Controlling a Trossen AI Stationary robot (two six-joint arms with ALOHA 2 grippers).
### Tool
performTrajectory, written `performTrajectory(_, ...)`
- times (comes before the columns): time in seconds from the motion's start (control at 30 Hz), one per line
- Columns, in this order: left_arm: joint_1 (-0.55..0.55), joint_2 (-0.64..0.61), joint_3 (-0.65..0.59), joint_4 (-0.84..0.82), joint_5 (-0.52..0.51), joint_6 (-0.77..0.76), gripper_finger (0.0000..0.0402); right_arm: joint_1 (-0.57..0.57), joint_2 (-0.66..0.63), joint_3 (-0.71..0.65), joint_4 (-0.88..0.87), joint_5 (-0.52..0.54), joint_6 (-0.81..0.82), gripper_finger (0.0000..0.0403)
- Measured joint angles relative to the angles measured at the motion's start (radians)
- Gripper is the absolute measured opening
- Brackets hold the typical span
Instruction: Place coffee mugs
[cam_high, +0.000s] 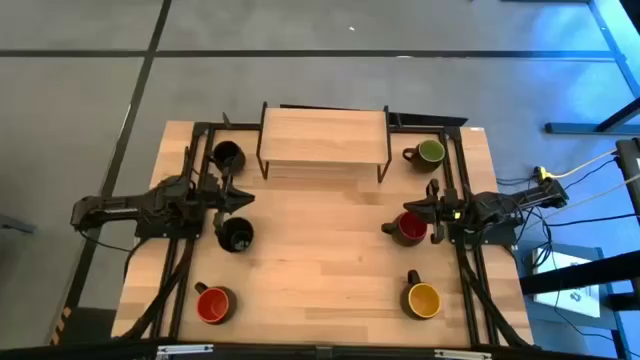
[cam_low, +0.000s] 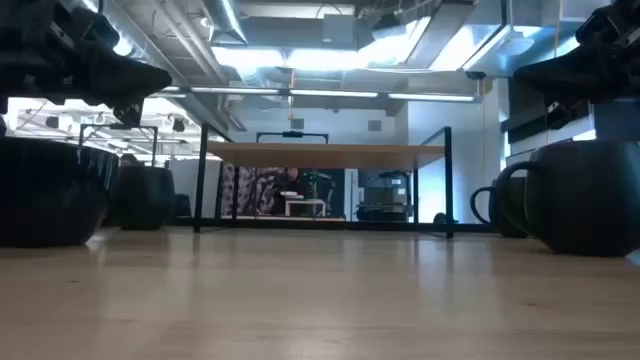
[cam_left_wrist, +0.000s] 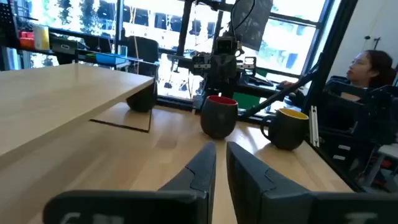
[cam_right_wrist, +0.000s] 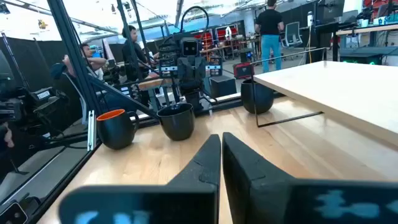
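While both arms are hanging over the worktop (cam_high: 320, 240), you are looking at six mugs standing free of either claw. The left gripper (cam_high: 246, 201), fingers nearly together on nothing, is sitting between two black-lined mugs: one (cam_high: 229, 155) toward the far left corner, the other (cam_high: 237, 235) just beside the fingertips on the near side. A red-lined mug (cam_high: 213, 304) is standing by the near left corner. The right gripper (cam_high: 408, 209), fingers pressed together and empty, is hovering just beside the second red-lined mug (cam_high: 409, 228); from above you cannot tell whether it is touching the rim. The green-lined mug (cam_high: 429, 152) is sitting near the far right corner, the yellow-lined mug (cam_high: 423, 299) near the near right corner. A wooden shelf (cam_high: 323, 137) is standing at the far edge. At table height, the mugs are showing only as dark silhouettes, cut off at both sides.
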Motion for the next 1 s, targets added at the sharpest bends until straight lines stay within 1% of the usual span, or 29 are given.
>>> performTrajectory(0.1, 0.000, 0.000, -0.001, 0.021, 0.006, -0.001, 0.0032, 0.000, 0.000, 0.000, 0.000, 0.000, 0.000, 0.0005)
performTrajectory(0.2, 0.000, 0.000, -0.001, 0.124, 0.006, -0.028, 0.0032, 0.000, 0.000, -0.001, 0.015, 0.000, 0.008, 0.0005)
performTrajectory(0.27, 0.000, 0.000, -0.001, 0.202, -0.014, -0.050, 0.0032, 0.000, 0.000, -0.001, 0.053, 0.001, 0.029, 0.0005)
performTrajectory(0.4, 0.000, 0.000, -0.001, 0.342, -0.027, -0.053, 0.0032, 0.000, 0.000, -0.001, 0.131, 0.005, 0.145, 0.0005)
performTrajectory(0.53, 0.000, 0.000, -0.001, 0.430, -0.027, -0.056, 0.0032, 0.000, 0.000, -0.001, 0.192, 0.052, 0.224, 0.0005)
performTrajectory(0.6, 0.000, 0.000, -0.001, 0.460, -0.030, -0.071, 0.0032, 0.000, 0.000, -0.001, 0.216, 0.075, 0.244, 0.0005)
performTrajectory(0.8, 0.000, 0.000, 0.000, 0.503, -0.101, -0.152, 0.0032, 0.000, 0.004, 0.017, 0.217, 0.072, 0.269, 0.0005)
performTrajectory(0.9, 0.000, 0.000, 0.000, 0.503, -0.103, -0.153, 0.0032, 0.000, 0.030, 0.058, 0.210, 0.090, 0.267, 0.0005)
performTrajectory(1.0, 0.000, 0.000, 0.000, 0.502, -0.105, -0.151, 0.0032, 0.000, 0.089, 0.125, 0.172, 0.133, 0.256, 0.0005)
